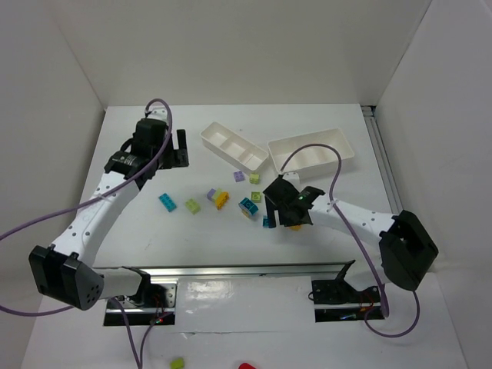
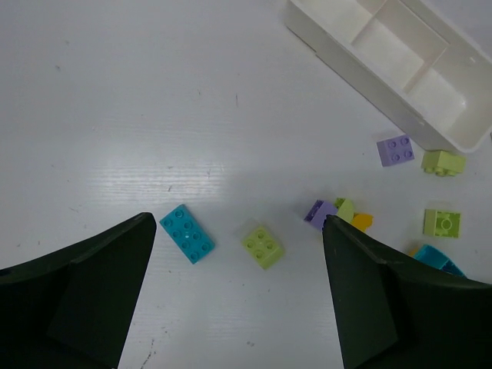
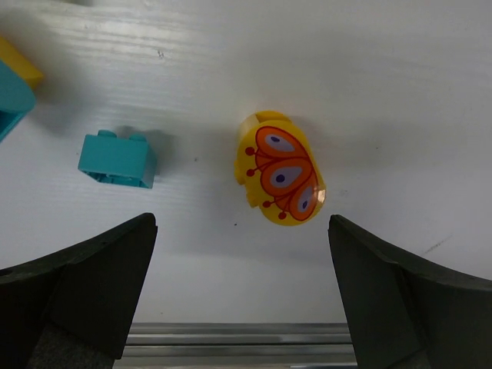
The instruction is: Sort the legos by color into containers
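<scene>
A white three-compartment tray and a white undivided bin stand at the back, one left and one right. Small legos lie scattered before them: a cyan brick, a lime one, a purple one and a yellow one. My left gripper is open and empty, above the table. In the left wrist view, the cyan brick and lime brick lie ahead of the open left gripper. My right gripper is open over a yellow brick with an orange butterfly. A teal brick lies to its left.
A metal rail runs along the near table edge, close below the right gripper, and shows in the right wrist view. White walls enclose the table on the left, back and right. A lime brick lies below the rail, off the table.
</scene>
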Robot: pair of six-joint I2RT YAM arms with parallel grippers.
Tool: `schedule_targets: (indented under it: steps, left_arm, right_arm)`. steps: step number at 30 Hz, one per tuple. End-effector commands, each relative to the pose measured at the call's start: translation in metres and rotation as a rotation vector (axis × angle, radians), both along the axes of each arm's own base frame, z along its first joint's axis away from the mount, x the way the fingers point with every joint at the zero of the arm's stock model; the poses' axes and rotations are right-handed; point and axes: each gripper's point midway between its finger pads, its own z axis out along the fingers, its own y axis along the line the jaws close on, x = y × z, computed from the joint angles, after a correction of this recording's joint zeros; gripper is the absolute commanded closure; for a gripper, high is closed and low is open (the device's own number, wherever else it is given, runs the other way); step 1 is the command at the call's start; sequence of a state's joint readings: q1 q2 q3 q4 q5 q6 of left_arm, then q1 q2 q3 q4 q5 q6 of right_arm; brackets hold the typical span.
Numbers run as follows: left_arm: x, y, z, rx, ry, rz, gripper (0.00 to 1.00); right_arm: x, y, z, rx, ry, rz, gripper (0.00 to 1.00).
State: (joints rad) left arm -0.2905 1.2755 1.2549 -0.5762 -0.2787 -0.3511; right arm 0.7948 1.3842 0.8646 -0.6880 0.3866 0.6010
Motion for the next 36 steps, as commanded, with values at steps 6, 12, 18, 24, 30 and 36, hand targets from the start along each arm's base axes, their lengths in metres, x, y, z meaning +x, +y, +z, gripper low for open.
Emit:
schedule_targets:
  steps: [6, 12, 18, 24, 30, 36]
  left_arm:
    - [0.003, -0.007, -0.011, -0.014, 0.048, -0.024, 0.03]
    - [0.010, -0.009, -0.012, -0.012, 0.057, -0.024, 0.05]
    - [0.014, -0.014, -0.011, -0.012, 0.057, -0.033, 0.06]
    - [0.018, -0.015, -0.018, -0.006, 0.076, -0.033, 0.06]
    - [0.020, -0.018, -0.018, 0.000, 0.076, -0.035, 0.08]
    - [0.023, -0.016, -0.009, 0.007, 0.065, -0.024, 0.08]
  right_arm:
    - [0.027, 0.000, 0.003, 0.082, -0.028, 0.015, 0.00]
    - [0.034, -0.009, -0.011, 0.090, -0.001, 0.040, 0.06]
    - [0.033, -0.018, -0.028, 0.090, 0.039, 0.028, 0.16]
    - [0.034, -0.016, -0.035, 0.077, 0.069, 0.039, 0.22]
    - [0.033, -0.018, -0.036, 0.069, 0.069, 0.015, 0.42]
    - [0.062, -0.012, 0.029, 0.071, -0.054, -0.031, 0.50]
